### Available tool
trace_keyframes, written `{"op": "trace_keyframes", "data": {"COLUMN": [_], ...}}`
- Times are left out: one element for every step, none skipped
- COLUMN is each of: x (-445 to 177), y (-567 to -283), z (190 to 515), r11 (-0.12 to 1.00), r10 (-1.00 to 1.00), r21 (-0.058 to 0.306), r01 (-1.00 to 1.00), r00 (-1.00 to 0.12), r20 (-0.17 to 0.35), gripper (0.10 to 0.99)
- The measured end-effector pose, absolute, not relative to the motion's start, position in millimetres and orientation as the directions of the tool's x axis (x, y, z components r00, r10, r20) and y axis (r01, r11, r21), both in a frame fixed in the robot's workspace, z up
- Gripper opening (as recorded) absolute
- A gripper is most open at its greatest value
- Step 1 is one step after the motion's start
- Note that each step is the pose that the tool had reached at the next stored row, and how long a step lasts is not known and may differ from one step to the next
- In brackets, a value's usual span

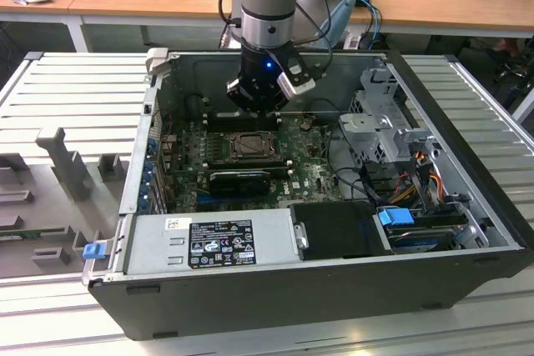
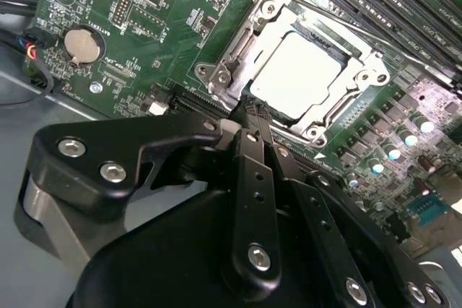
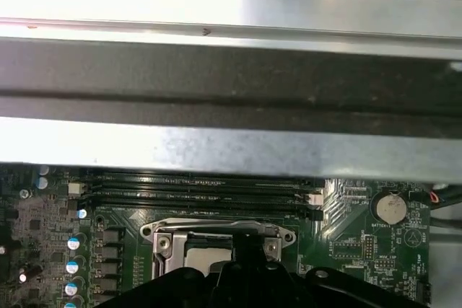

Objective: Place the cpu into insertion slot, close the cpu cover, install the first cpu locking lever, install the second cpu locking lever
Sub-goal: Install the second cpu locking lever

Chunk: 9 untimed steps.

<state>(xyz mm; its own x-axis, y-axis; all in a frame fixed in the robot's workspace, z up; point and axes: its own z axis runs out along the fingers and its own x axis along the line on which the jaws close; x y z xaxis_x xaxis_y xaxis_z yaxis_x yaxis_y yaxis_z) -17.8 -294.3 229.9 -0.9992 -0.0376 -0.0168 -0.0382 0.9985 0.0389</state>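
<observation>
The cpu [image 2: 299, 77] lies flat in the insertion slot [image 1: 250, 146], its pale face showing through the cut-out of the cpu cover [image 2: 242, 41]. The silvery cover lies down flat around the chip. My gripper [image 2: 249, 111] is shut, its thin black fingertips together just over the socket's edge nearest the coin battery, with nothing visibly between them. In the exterior view the gripper [image 1: 260, 106] hangs inside the open computer case, slightly behind the socket. In the first wrist view the cover [image 3: 216, 230] and the gripper [image 3: 249, 247] appear close together.
Long black memory slots [image 3: 195, 192] run beside the socket. A coin battery [image 2: 81, 45] sits on the green board. A black graphics card [image 1: 240, 179], the grey power supply [image 1: 209, 243], a drive cage [image 1: 384, 122] and cables crowd the case.
</observation>
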Motion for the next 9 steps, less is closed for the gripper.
{"op": "trace_keyframes", "data": {"x": [-18, -18, -18, -18, -18, -18, -18, -18, -18], "y": [-294, -295, -295, -296, -297, -299, -300, -302, -306], "z": [231, 232, 232, 232, 232, 232, 232, 232, 232], "r11": [0.999, 0.999, 0.998, 0.999, 0.999, 0.999, 0.999, 0.999, 0.999], "r10": [-0.038, -0.038, -0.038, -0.038, -0.038, -0.038, -0.038, -0.038, -0.038], "r21": [0.039, 0.039, 0.039, 0.039, 0.039, 0.039, 0.039, 0.039, 0.039], "r01": [-0.038, -0.038, -0.038, -0.038, -0.038, -0.038, -0.038, -0.038, -0.038], "r00": [-0.999, -0.999, -0.999, -0.999, -0.999, -0.999, -0.999, -0.999, -0.999], "r20": [-0.017, -0.017, -0.017, -0.017, -0.017, -0.017, -0.017, -0.017, -0.017], "gripper": [0.106, 0.106, 0.106, 0.106, 0.106, 0.106, 0.106, 0.106, 0.106]}}
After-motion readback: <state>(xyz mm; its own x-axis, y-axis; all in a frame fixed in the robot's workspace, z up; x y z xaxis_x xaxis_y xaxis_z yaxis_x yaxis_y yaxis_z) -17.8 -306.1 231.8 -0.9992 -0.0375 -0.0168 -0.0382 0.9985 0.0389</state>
